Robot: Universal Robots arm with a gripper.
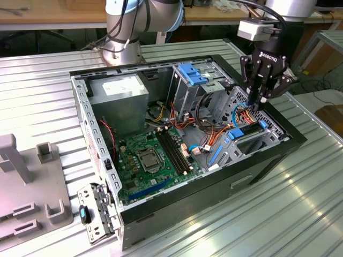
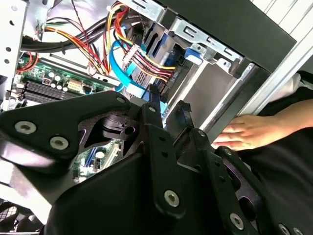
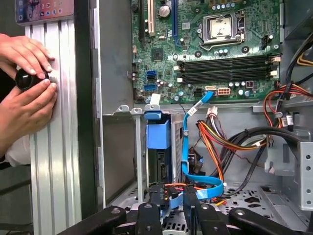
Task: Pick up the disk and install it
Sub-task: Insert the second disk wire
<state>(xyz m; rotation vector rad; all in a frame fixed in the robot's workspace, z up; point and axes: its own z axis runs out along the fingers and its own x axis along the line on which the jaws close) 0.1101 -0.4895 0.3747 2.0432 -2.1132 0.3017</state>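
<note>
The disk stands on edge in the drive cage at the front corner of the open computer case, with its bright blue carrier rail on the end toward the motherboard. In the exterior view the blue rail shows in the cage at that view's right. My gripper hangs just above this cage, pointing down. Its black fingers sit close beside the disk's far end with a narrow gap, open, and grip nothing. In the second wrist view my gripper hovers over blue and orange cables.
A person's hands hold a black knob on the table rail beside the case; one hand rests near the case wall. Motherboard, power supply, a blue bracket and loose cables crowd the case. A grey fixture lies at the exterior view's left.
</note>
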